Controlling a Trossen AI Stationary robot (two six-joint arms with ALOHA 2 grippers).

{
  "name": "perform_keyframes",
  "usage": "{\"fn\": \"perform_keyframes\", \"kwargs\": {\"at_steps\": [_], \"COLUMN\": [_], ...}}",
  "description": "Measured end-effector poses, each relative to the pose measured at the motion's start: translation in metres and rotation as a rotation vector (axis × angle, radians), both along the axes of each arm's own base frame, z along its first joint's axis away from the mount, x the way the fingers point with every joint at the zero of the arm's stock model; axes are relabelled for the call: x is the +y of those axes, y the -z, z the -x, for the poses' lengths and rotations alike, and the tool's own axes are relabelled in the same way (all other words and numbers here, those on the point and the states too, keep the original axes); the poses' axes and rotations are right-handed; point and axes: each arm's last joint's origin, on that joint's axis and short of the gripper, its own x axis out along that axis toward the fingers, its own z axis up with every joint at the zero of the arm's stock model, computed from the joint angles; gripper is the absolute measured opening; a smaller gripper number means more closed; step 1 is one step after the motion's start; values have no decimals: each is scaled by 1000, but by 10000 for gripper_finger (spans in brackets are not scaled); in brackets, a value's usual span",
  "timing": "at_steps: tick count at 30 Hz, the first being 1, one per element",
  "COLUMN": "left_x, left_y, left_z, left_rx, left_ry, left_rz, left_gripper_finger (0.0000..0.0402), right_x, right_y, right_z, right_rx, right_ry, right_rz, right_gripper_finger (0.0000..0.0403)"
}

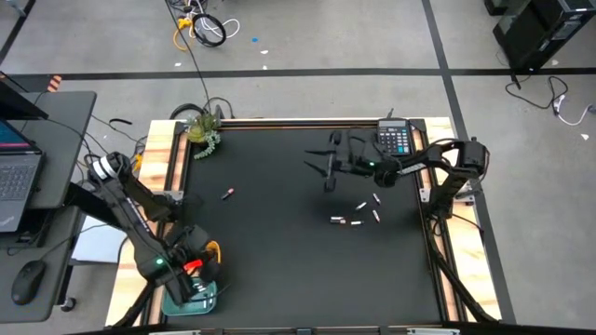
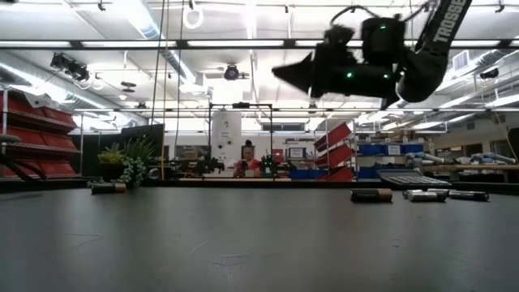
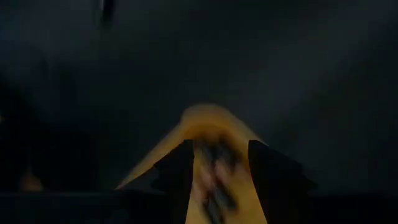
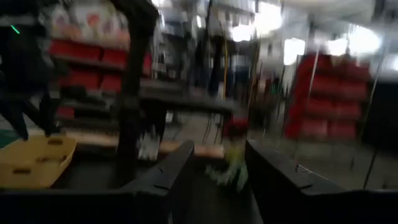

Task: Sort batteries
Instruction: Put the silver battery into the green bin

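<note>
Black counter (image 1: 279,261) filled the middle of the top view, wood rails on both sides. My left arm sat at the near-left corner, folded low over a teal tray (image 1: 186,302) with a yellow piece (image 1: 212,249) beside it; left jaws (image 1: 194,274) pointed down at that spot, and the wrist cam showed something small and dark between the two fingers (image 3: 177,171) against yellow, too blurred to call, so cannot tell whether they were clenched or released. My right arm reached in from the far-right edge, held well above the counter; right jaws (image 1: 328,167) were released, fingers (image 4: 171,174) spread with nothing between them, pointing across the counter toward the left side. Calculator (image 1: 394,140) lay at the far-right corner, just beside the right arm. Small potted plant (image 1: 202,130) stood at the far-left corner. The batteries (image 1: 358,212) lay in a loose cluster right of centre, nearer than the right jaws and not touching them; some pale, some dark, at mixed angles. One stray battery (image 1: 226,194) lay alone left of centre, well apart from the cluster. Low cam showed the cluster flat on the counter at right (image 2: 409,195).
</note>
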Motion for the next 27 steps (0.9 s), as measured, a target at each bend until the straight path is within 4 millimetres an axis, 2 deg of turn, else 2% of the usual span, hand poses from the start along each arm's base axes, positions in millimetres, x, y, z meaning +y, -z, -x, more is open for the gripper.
{"fn": "perform_keyframes", "kwargs": {"at_steps": [6, 11, 14, 19, 22, 27], "left_x": [20, 36, 44, 59, 67, 76], "left_y": [-7, -13, -15, -18, -19, -20], "left_z": [-17, -33, -40, -52, -58, -65], "left_rx": [-124, -188, -196, -185, -171, -177], "left_ry": [280, 337, 321, 286, 254, 200], "left_rz": [-447, -728, -816, -931, -965, -989], "left_gripper_finger": [162, 162, 162, 162, 162, 162], "right_x": [0, 20, 39, 65, 85, 117], "right_y": [16, 7, 5, 5, 14, 42], "right_z": [-12, 1, 16, 43, 53, 63], "right_rx": [300, 628, 791, 1010, 1107, 1140], "right_ry": [-5, 70, 143, 155, 118, 75], "right_rz": [-162, -267, -290, -377, -376, -303], "right_gripper_finger": [155, 155, 155, 155, 155, 155]}}
